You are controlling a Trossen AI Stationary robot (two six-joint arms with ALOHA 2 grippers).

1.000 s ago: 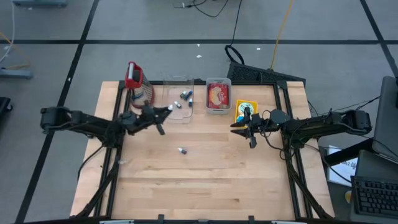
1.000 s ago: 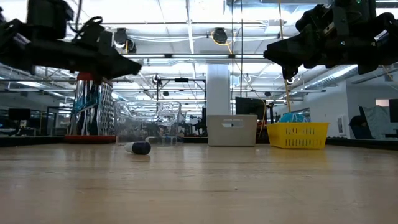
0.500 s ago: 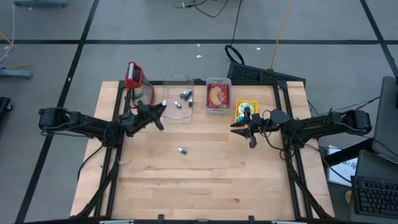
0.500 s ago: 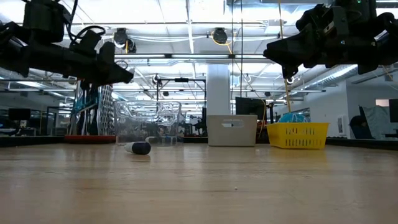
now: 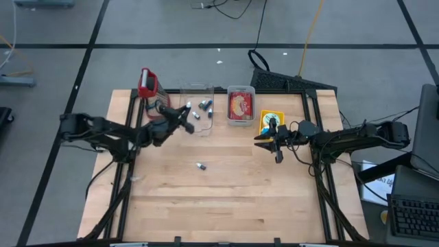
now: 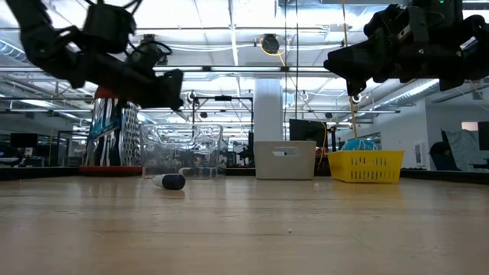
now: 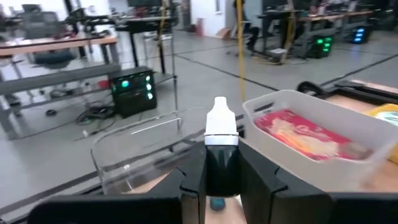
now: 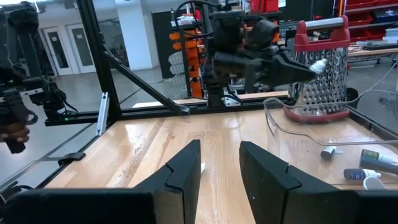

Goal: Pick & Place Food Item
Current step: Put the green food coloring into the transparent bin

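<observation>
My left gripper (image 7: 222, 180) clamps a small dark bottle (image 7: 221, 152) with a white cap, held above the clear bin (image 5: 195, 110) at the table's far side. My right gripper (image 5: 264, 138) waits near the yellow basket (image 5: 271, 119), fingers parted, empty.

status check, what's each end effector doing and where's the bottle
Left end effector shut on bottle, raised at clear bin. Right end effector open, empty, waiting near yellow basket. One bottle loose on table. Path clear.
</observation>
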